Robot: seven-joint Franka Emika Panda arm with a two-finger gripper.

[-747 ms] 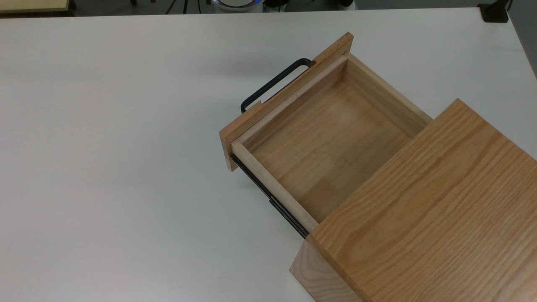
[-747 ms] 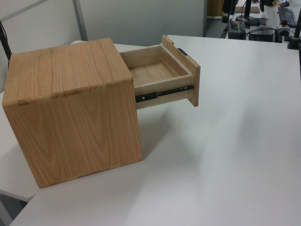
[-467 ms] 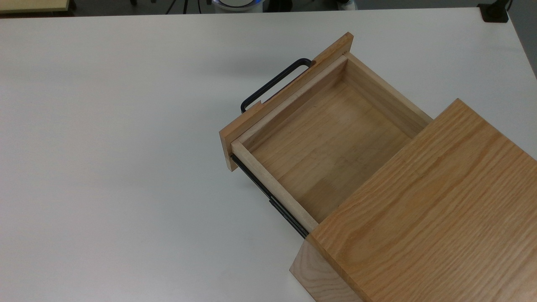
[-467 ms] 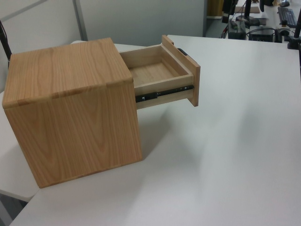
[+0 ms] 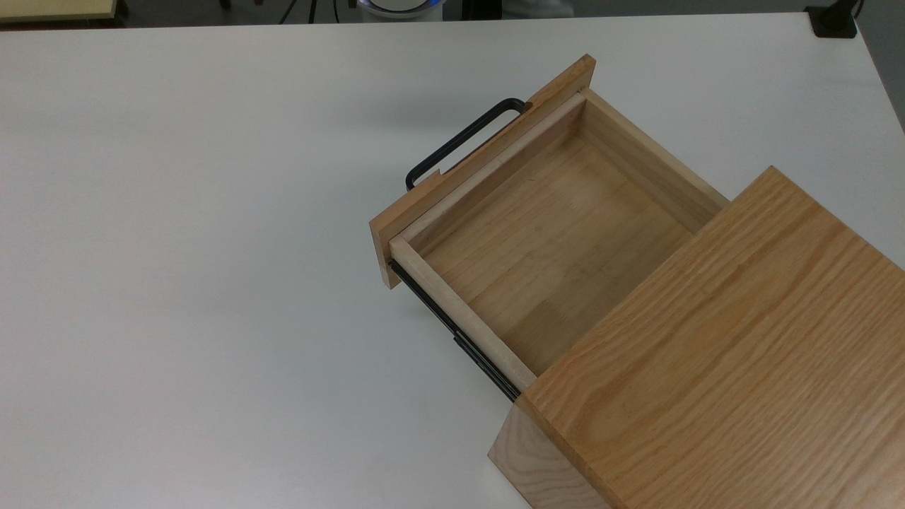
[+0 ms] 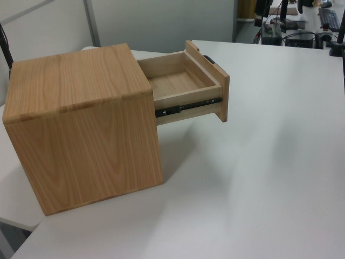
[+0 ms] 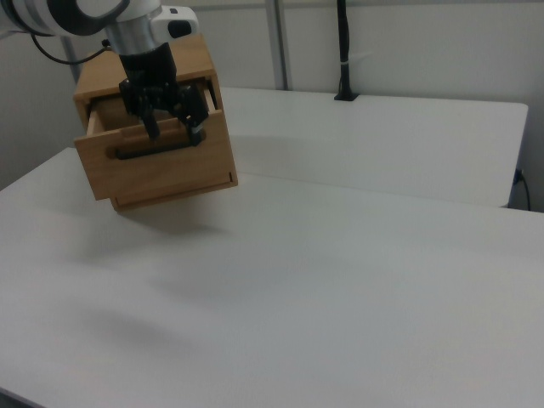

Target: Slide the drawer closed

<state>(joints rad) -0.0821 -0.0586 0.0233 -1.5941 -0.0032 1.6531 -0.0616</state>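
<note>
The drawer (image 5: 551, 233) stands pulled far out of the oak cabinet (image 5: 721, 353), its light wooden tray empty. Its front panel (image 5: 481, 170) carries a thin black handle (image 5: 459, 141), and a black rail (image 5: 452, 325) runs along its side. In the left view the drawer (image 6: 183, 83) juts from the cabinet (image 6: 81, 124) toward the left view's right. In the right view my gripper (image 7: 172, 127) hangs open at the upper left, its black fingers (image 7: 151, 123) overlapping the top of the drawer front (image 7: 161, 174) just above the handle (image 7: 157, 150). Whether it touches the drawer I cannot tell.
The white table (image 5: 212, 247) spreads wide in front of the drawer. A black clamp (image 5: 834, 21) sits at the top view's far right corner. A black post (image 7: 342, 51) stands at the table's far edge in the right view. Other desks with equipment (image 6: 302, 21) lie beyond.
</note>
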